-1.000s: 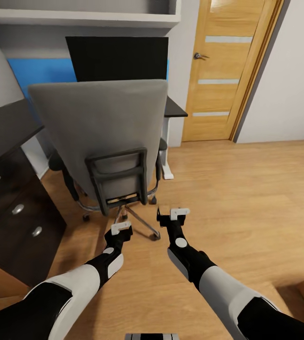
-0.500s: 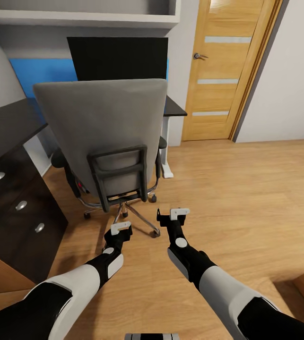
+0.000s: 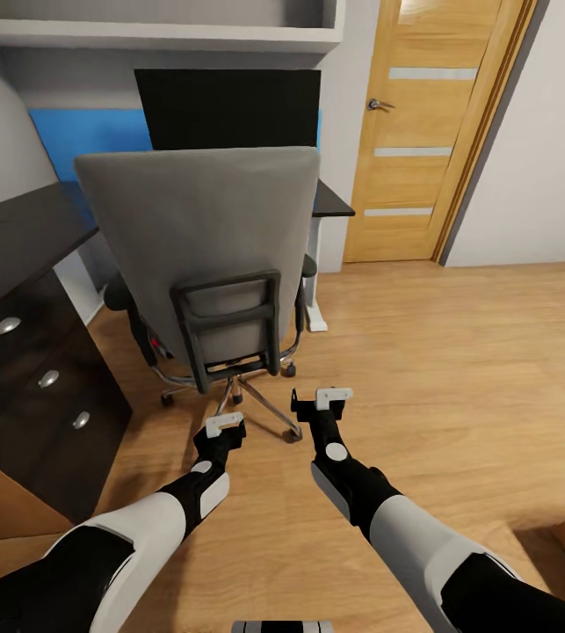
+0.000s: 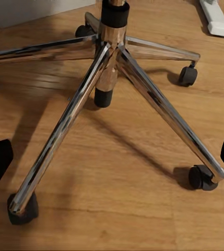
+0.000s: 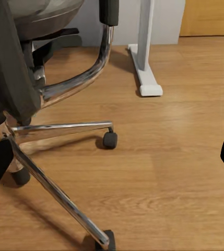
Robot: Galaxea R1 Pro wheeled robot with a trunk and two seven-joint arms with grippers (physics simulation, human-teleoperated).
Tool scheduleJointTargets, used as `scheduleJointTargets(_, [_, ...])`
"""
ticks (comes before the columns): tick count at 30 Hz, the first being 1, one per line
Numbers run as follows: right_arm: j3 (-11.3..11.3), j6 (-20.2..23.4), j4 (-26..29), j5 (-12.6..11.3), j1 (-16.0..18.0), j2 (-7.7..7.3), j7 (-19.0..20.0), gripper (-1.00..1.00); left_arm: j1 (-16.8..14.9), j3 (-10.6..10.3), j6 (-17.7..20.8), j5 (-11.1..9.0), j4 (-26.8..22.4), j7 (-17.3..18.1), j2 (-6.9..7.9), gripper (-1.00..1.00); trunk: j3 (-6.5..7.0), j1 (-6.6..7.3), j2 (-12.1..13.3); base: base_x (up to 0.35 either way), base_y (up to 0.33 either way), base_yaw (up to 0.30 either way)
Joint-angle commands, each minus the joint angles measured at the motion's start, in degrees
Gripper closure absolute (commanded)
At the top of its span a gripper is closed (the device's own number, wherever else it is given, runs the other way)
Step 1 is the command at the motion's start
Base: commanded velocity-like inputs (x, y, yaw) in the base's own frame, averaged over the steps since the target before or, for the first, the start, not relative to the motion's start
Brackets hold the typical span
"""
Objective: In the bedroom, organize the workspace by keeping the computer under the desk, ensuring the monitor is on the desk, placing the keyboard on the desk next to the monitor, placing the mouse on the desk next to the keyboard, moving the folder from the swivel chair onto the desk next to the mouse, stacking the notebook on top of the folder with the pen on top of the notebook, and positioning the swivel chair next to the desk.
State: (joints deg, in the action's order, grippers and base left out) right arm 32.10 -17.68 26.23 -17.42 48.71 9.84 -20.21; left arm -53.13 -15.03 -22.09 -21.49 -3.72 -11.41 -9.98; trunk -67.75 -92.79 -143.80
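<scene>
I stood behind the swivel chair [image 3: 199, 255], which faced the desk [image 3: 18, 242] with the monitor [image 3: 229, 107] on it. My left gripper [image 3: 225, 425] and right gripper [image 3: 324, 402] hung spread and empty. Judging from this, most arranging remained; the seat's contents were hidden.

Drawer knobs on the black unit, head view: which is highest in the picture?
The top drawer's knob; the middle knob and bottom knob sit lower and further right.
</scene>
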Motion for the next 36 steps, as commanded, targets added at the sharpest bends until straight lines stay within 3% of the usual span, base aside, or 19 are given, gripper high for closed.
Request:
scheduleJointTargets(1, [0.5,-0.4,0.0,-0.6,0.1,-0.03,-0.3,-1.0,0.0,-0.5,-0.1,-0.3,0.0,-0.3,-0.02,-1.0,-0.05,0.01,0.0,0.0,0.0,0.209])
scheduleJointTargets(21, [0.5,-1.8,-0.5,-0.6,0.1,0.01,-0.3,-1.0,0.0,-0.5,-0.1,-0.4,0.0,-0.2,-0.02,-1.0,-0.05,0.01,0.0,0.0,0.0,0.216])
scheduleJointTargets(36, [0.4,-1.8,-0.5,-0.6,0.1,-0.08,-0.3,-1.0,0.0,-0.6,-0.1,-0.3,0.0,-0.3,-0.02,-1.0,3.28,0.4,0.2,0.0,0.0,0.006])
